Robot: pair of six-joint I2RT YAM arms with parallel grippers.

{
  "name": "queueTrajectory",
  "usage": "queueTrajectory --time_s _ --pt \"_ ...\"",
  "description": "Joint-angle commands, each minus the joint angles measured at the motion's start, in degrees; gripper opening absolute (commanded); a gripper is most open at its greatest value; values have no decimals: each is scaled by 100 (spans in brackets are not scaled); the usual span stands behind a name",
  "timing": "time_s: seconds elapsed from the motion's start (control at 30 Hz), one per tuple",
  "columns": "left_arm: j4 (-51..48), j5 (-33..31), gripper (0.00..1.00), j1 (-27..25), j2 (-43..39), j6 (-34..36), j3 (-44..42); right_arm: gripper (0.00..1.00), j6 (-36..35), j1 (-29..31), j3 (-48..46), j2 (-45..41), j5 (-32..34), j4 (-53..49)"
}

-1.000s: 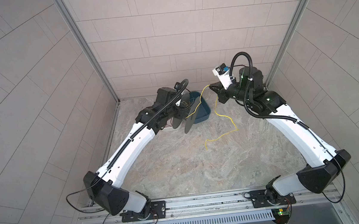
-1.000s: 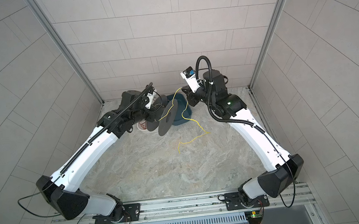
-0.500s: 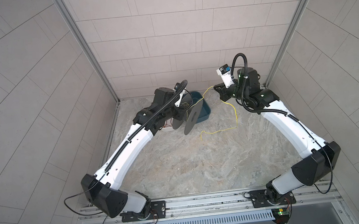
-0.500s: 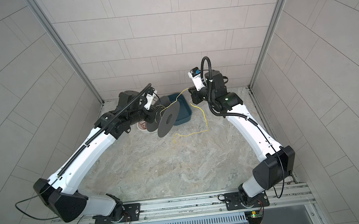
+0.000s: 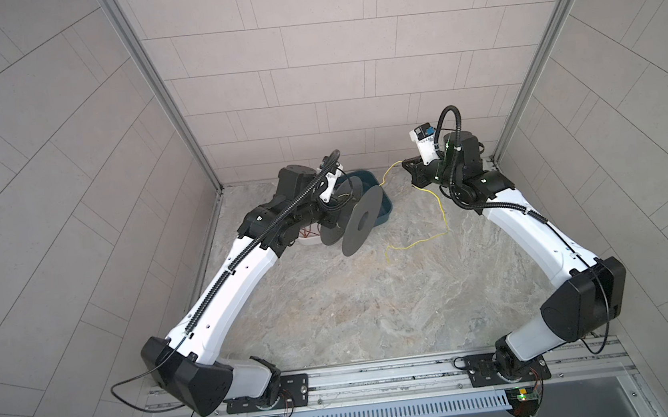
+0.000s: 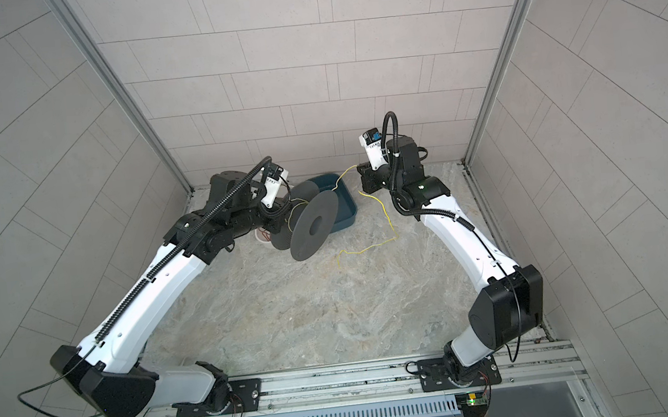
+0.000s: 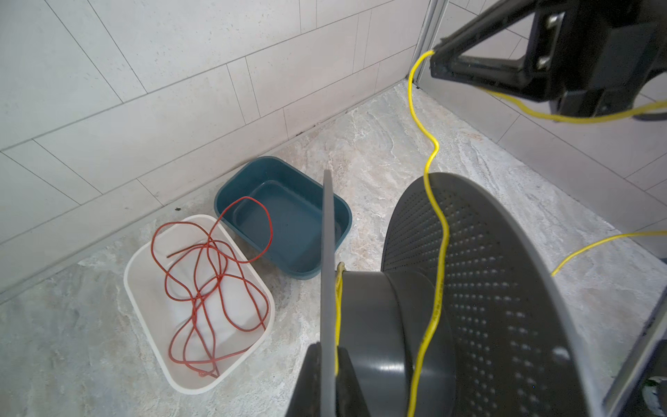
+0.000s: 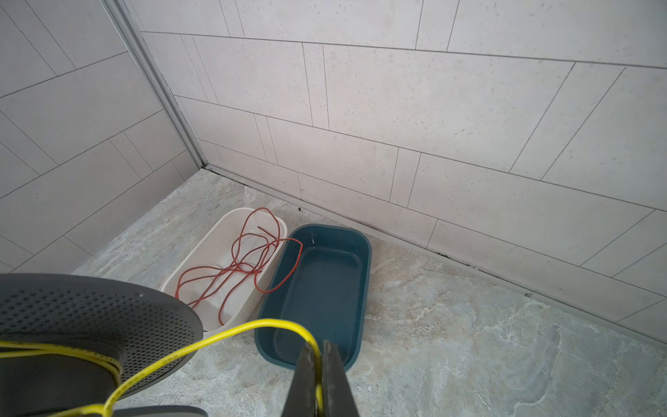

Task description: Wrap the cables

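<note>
Marbled surface (image 5: 355,320) is stretching beneath both arms. Right end effector (image 8: 319,348), jaws closed, is pinching the yellow cable (image 7: 444,267) at far right. Left end effector (image 7: 330,361) is clamping the grey spool (image 7: 375,317) by its flange. Cable is running leftward from that pinch onto the hub, with slack trailing nearer.

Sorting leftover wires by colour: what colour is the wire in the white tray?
Red wire, looped loosely in the white tray; clearest in the left wrist view.

One yellow cable (image 7: 447,236), one red cable (image 7: 217,278), one white tray (image 7: 144,281), one teal tray (image 7: 288,231), one grey spool (image 7: 505,289).
</note>
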Motion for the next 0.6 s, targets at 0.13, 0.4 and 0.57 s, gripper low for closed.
queueTrajectory --time_s 0.13,0.4,0.57 --pt "313 1413 0 869 -347 -1350 164 0 99 -93 -974 -424 697 993" --pt "1381 1985 0 1474 -324 -2892 -35 0 -199 425 -2197 -952 1127 1666" --pt "2197 2164 0 1778 -301 -3865 -291 0 -555 954 -2732 -1179 1611 1854"
